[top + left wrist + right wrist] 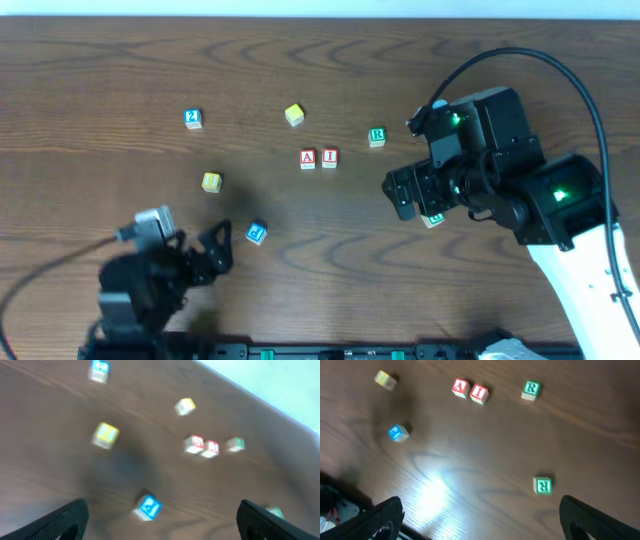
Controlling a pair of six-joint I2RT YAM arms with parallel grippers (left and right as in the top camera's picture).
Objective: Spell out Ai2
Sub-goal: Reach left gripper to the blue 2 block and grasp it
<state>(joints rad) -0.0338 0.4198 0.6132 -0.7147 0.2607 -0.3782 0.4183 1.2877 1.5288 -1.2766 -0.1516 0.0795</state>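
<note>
Red blocks A (308,158) and I (329,157) stand side by side, a small gap apart, at mid-table; the right wrist view shows the A (460,387) and the I (479,393) too. The blue 2 block (193,118) sits far left, blurred in the left wrist view (99,370). My left gripper (225,248) is open and empty at the front left, just left of another blue block (256,233). My right gripper (393,195) hangs open and empty right of the red pair, above a green R block (542,485).
A yellow block (294,114) lies behind the red pair and another yellow block (211,181) to their left. A second green R block (376,137) stands to their right. The right arm (540,200) covers the table's right side.
</note>
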